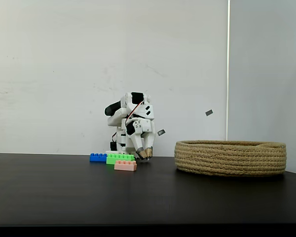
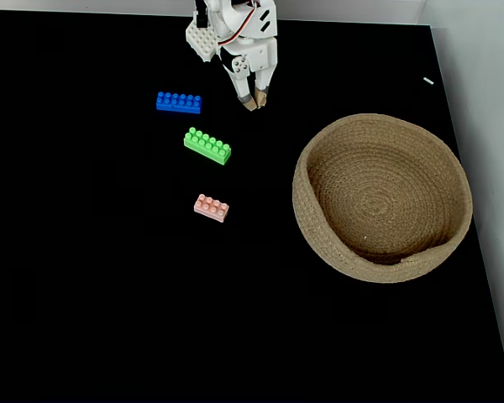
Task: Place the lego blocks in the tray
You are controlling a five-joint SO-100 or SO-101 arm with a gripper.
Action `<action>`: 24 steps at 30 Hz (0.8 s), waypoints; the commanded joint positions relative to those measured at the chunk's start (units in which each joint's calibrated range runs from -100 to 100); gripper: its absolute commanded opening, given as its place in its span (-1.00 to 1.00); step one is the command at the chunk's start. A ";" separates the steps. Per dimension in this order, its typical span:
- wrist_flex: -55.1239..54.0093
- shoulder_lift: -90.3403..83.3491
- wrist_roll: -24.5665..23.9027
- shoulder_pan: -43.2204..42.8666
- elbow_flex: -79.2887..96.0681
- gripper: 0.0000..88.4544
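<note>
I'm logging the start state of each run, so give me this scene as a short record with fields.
surface: black table
basket: round rope basket, right side in the view from above, nothing in it
blue brick: on the table, nearest the arm
green brick: on the table, between blue and pink
pink brick: on the table, farthest from the arm
claw: tips close together, low near the table, holding nothing, right of the blue brick in the view from above
bricks in basket: none

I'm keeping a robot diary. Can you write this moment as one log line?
gripper: empty, jaws near shut, low by table | blue brick, green brick, pink brick: on table | basket: empty
</note>
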 commanded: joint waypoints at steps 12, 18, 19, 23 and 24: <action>0.11 -0.58 0.59 11.30 0.71 -0.94; -0.47 -0.58 6.06 11.05 0.71 -0.88; -0.47 -0.58 6.06 11.05 0.71 -0.88; 0.11 -0.58 4.88 11.05 0.71 -0.86; 0.11 -0.58 4.44 10.97 0.71 -0.87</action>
